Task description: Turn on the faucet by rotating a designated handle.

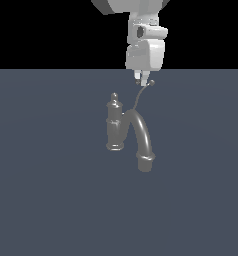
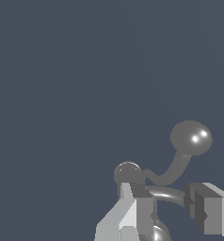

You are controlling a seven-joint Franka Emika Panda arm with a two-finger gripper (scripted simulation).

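Note:
The grey faucet point(image 1: 114, 131) stands upright on the floor, its ribbed column topped by a finial point(image 1: 114, 96) and its thick spout point(image 1: 142, 136) arching toward the camera. The thin curved handle point(image 1: 138, 98) rises from the column to a ball tip point(image 1: 151, 83). My gripper point(image 1: 142, 80) hangs just above the handle, with the ball tip close beside its fingertips on the exterior view's right. In the wrist view the gripper point(image 2: 169, 203) is open with nothing between its fingers. The handle point(image 2: 176, 165) and its ball tip point(image 2: 191, 137) lie just beyond the fingertips, next to the finial point(image 2: 127, 173).
The flat dark blue-grey floor point(image 1: 51, 200) stretches all around the faucet. The white arm point(image 1: 146, 47) comes down from above, behind the faucet.

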